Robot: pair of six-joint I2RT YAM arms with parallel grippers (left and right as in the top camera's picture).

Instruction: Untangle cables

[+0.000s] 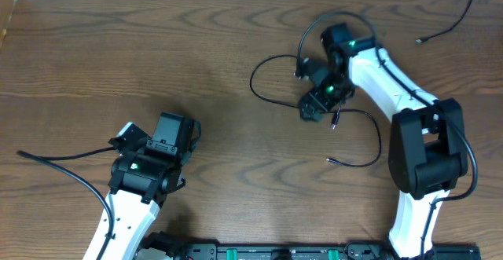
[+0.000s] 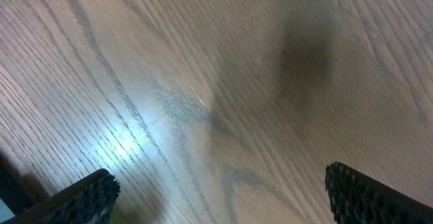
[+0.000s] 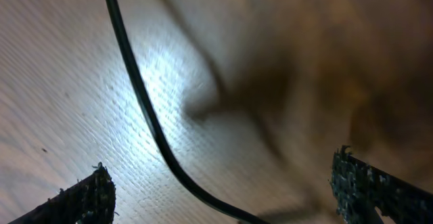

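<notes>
One wide wooden table (image 1: pixel 157 48) holds everything. The right gripper (image 3: pixel 224 187) hangs low with its fingers spread wide, and the thin black cable (image 3: pixel 137 82) lies on the wood between them, unpinched. The left gripper (image 2: pixel 220 190), well apart from the cable, gapes equally wide and grips nothing.

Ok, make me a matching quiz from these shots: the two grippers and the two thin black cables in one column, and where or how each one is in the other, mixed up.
Things
1. left gripper
2. right gripper
3. looped cable
4. stray cable

States
A. lies alone near the far right corner of the table, away from both arms
B. open, a black cord crossing beneath it
C. open, only wood grain beneath it
D. loops out beside the right gripper and passes under it

Pairs: 1-C, 2-B, 3-D, 4-A
</notes>
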